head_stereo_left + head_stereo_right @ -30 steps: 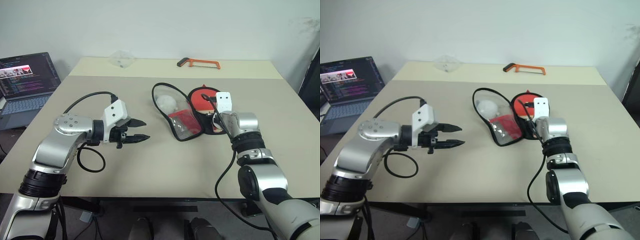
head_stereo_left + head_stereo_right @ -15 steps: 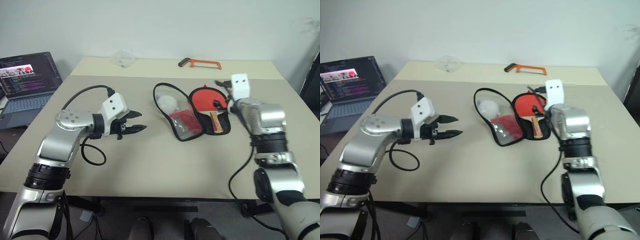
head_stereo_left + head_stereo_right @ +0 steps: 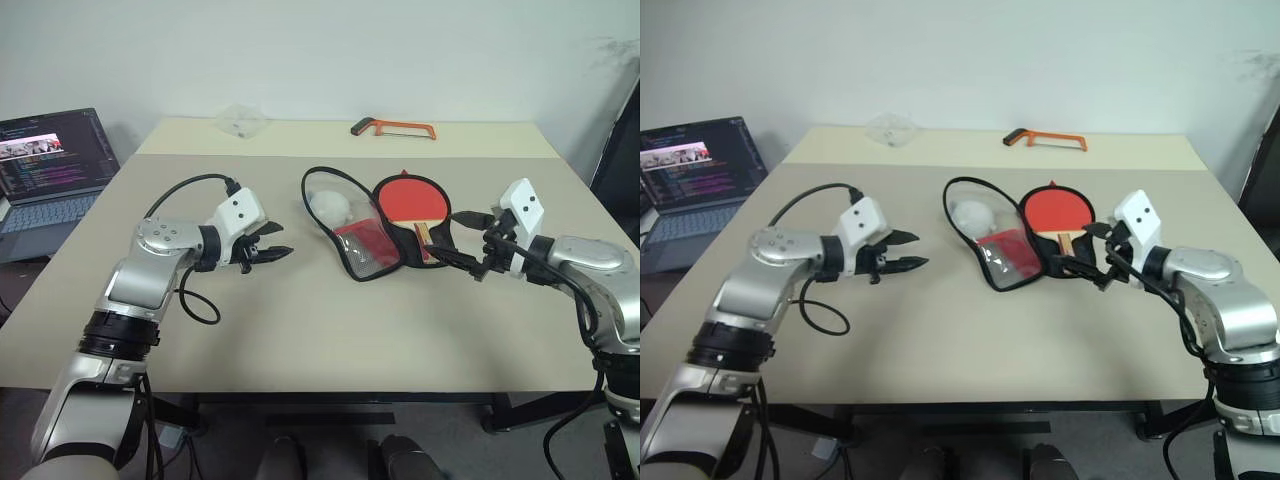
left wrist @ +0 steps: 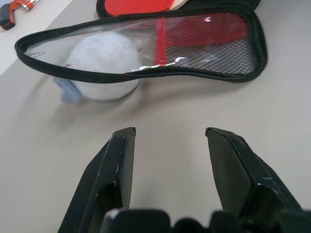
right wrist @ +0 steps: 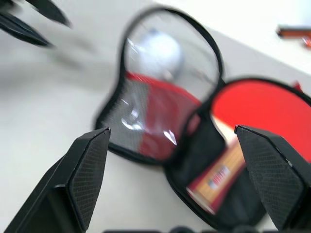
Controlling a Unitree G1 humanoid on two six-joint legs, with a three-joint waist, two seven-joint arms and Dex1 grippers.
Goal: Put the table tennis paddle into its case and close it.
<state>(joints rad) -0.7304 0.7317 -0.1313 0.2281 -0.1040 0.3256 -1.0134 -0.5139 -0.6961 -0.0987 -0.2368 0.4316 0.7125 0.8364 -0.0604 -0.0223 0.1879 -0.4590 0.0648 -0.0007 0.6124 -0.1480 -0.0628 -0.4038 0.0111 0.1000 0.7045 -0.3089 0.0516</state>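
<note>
While unzipped, case (image 3: 368,240) holds paddle (image 3: 405,197).

No text could be read: the laptop (image 3: 52,160) screen's lines and the small mark on the paddle (image 5: 245,131) handle were too small.

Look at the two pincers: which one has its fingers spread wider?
The right pincer, beside the paddle's handle in the open case: its fingers stand far apart, while the left pincer shows only a narrow gap.
</note>
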